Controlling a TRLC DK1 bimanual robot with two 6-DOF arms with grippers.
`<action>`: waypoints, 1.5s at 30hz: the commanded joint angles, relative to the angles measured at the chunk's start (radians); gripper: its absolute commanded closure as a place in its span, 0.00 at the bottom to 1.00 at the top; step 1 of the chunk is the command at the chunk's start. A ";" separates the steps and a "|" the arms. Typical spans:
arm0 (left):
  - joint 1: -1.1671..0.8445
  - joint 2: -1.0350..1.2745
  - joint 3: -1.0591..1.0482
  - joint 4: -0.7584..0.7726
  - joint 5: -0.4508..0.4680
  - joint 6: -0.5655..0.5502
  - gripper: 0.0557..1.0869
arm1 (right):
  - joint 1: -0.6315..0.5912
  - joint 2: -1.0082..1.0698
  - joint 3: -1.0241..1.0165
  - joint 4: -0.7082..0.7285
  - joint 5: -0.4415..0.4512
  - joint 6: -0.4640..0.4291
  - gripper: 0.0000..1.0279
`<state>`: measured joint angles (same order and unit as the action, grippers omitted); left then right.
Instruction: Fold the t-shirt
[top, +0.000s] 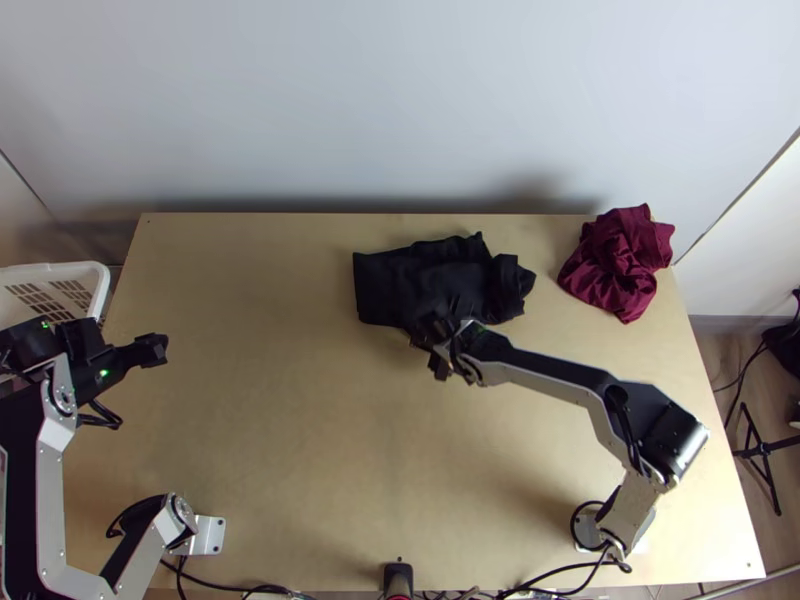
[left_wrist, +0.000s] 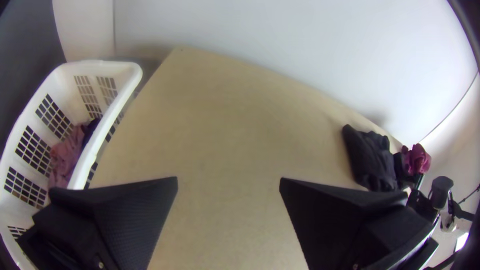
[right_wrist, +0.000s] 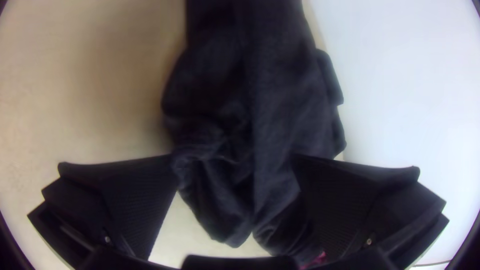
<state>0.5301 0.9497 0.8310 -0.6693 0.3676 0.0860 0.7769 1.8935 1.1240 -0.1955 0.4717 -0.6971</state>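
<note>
Black t-shirt (top: 425, 283), bunched and wrinkled.

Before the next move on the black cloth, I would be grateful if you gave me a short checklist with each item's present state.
1. Right end effector open at the black cloth: ok, fingers apart, cloth seen between them.
2. Black cloth spread flat: not ok, it lies bunched and wrinkled.
3. Left end effector open: ok, fingers wide apart.
4. Left end effector at the black cloth: not ok, it is off by the white basket.
5. Maroon cloth apart from the black cloth: ok, bare table between them.
6. Sleeves tucked in: cannot tell, the folds hide them.
</note>
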 joint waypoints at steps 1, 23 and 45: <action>0.053 -0.017 -0.004 -0.013 0.022 0.038 0.04 | -0.076 0.079 0.083 0.042 -0.004 -0.064 0.05; 0.077 -0.057 0.034 -0.062 0.062 0.049 0.04 | -0.143 -0.019 0.119 0.142 -0.085 -0.206 0.97; 0.045 -0.051 0.019 -0.082 0.088 0.052 0.04 | -0.266 -0.366 0.132 0.146 -0.074 -0.222 0.97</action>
<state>0.5846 0.8940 0.8471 -0.7536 0.4530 0.1326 0.5892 1.6020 1.2766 -0.0650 0.3904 -0.8955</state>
